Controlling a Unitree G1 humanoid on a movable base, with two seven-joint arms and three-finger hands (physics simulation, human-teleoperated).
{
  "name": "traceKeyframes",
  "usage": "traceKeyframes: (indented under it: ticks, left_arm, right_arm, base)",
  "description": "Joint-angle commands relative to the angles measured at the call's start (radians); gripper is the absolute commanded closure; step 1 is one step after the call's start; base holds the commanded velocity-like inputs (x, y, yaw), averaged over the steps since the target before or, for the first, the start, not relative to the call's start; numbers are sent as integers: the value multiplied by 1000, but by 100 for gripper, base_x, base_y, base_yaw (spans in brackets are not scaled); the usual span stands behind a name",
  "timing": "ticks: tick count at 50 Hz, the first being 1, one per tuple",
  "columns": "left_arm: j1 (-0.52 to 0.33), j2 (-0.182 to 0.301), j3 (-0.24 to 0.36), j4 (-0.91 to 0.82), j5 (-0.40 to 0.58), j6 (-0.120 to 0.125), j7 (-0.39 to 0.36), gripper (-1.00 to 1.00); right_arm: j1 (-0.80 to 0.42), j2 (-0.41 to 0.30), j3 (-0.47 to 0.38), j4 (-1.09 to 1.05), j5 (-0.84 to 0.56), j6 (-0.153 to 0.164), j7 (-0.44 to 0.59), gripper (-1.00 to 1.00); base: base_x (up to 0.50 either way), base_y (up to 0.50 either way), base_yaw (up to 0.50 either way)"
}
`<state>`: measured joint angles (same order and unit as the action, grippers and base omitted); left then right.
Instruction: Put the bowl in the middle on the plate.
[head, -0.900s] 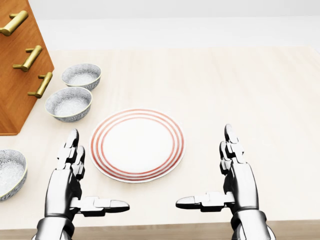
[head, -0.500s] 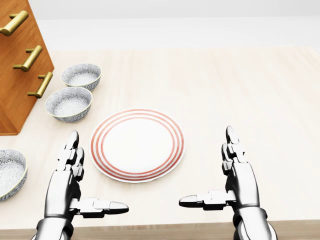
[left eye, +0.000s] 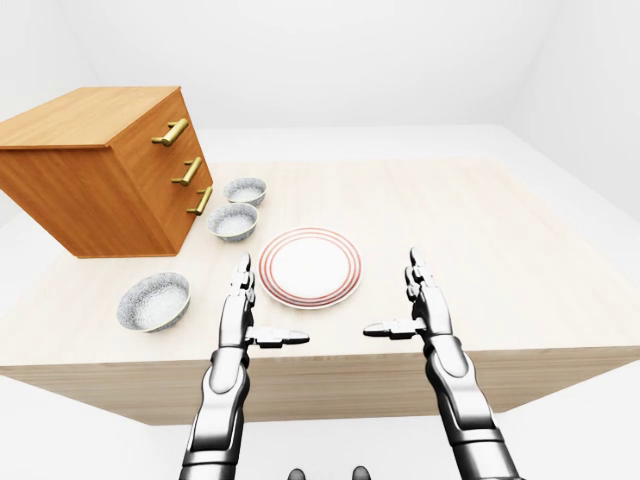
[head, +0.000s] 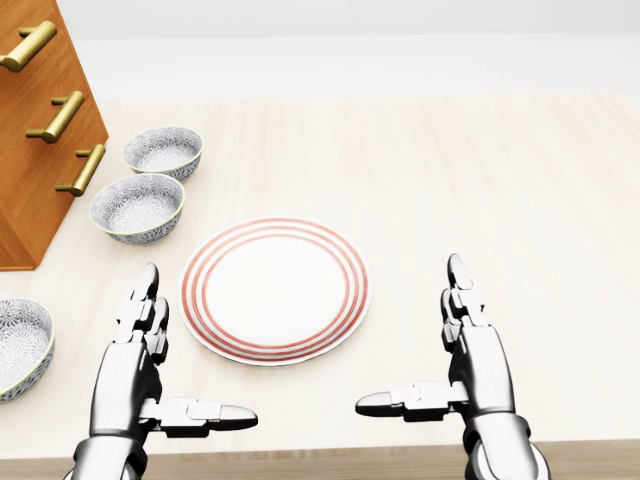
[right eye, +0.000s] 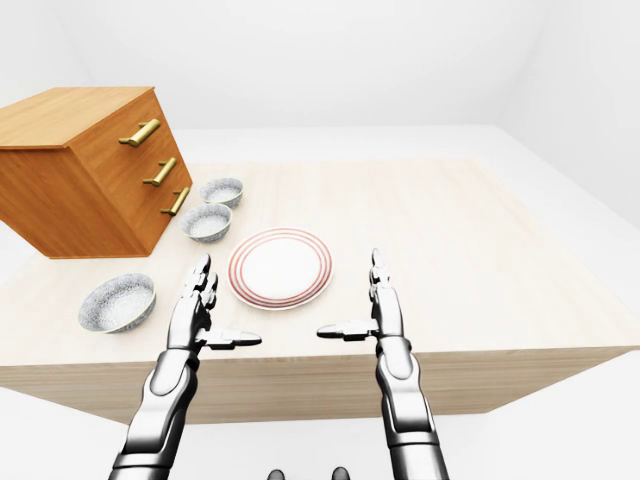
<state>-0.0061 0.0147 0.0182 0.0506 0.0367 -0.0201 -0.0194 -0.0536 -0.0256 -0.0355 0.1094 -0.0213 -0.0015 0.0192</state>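
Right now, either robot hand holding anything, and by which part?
Nothing held. Left robot hand and right robot hand are both open, flanking the plate.

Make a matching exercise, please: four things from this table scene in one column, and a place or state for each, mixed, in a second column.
Things:
1. plate
2. middle bowl
3. drawer chest
4. left hand

Places or states:
a. open, holding nothing
b. between the two hands, with nothing on it
c. at the left edge of the table, gold handles
d. between two other bowls, beside the chest

Pairs: 1-b, 2-d, 3-c, 4-a
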Motion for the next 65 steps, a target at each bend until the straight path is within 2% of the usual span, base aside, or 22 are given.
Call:
traceKeyframes:
  ticks: [1,4,6,10,20,27,43,46,49,54,57,60,65]
  left_arm:
    - [6,-1,-2,-19,2,16,2,-100]
    - [6,-2,-3,-24,2,21,2,-100]
    - [6,-2,-3,-25,2,22,1,-100]
    - [4,-2,-3,-24,2,23,2,-100]
    - [-4,1,-1,2,3,7,0,-100]
    - [-6,0,-1,4,4,7,0,-100]
    - [-2,-1,-5,-7,9,16,0,-100]
    - [-4,0,-4,2,9,10,0,-100]
    - [-5,0,-3,6,8,7,0,-100]
    - [-6,0,-3,7,9,6,-1,-100]
    - [-5,0,-3,9,10,4,0,-100]
    - [-3,0,-4,5,10,6,-1,-100]
    - [-1,-1,-5,-1,10,11,-2,-100]
  right_arm:
    - [1,1,1,-4,-1,5,4,-100]
    - [6,2,2,-18,1,12,6,-100]
    - [1,0,0,2,5,-1,10,-100]
    - [5,2,3,-11,5,6,13,-100]
    - [-1,1,1,4,9,-1,18,-100]
    - [0,0,1,2,8,0,17,-100]
    - [2,0,0,5,13,-8,24,-100]
    - [-2,0,0,20,10,-18,23,-100]
    - [-2,0,1,13,5,-2,15,-100]
    - [-2,0,0,13,5,0,15,-100]
    - [-7,-1,0,29,4,-10,15,-100]
    - [-2,0,2,13,2,1,13,-100]
    - [-4,-1,3,20,-2,-2,13,-100]
  base:
    - [0,0,0]
    - [0,0,0]
    - [0,0,0]
    - [0,0,0]
    - [0,0,0]
    - [0,0,0]
    - [23,0,0]
    - [36,0,0]
    - [30,0,0]
    - [19,0,0]
    - [18,0,0]
    - [17,0,0]
    - [16,0,0]
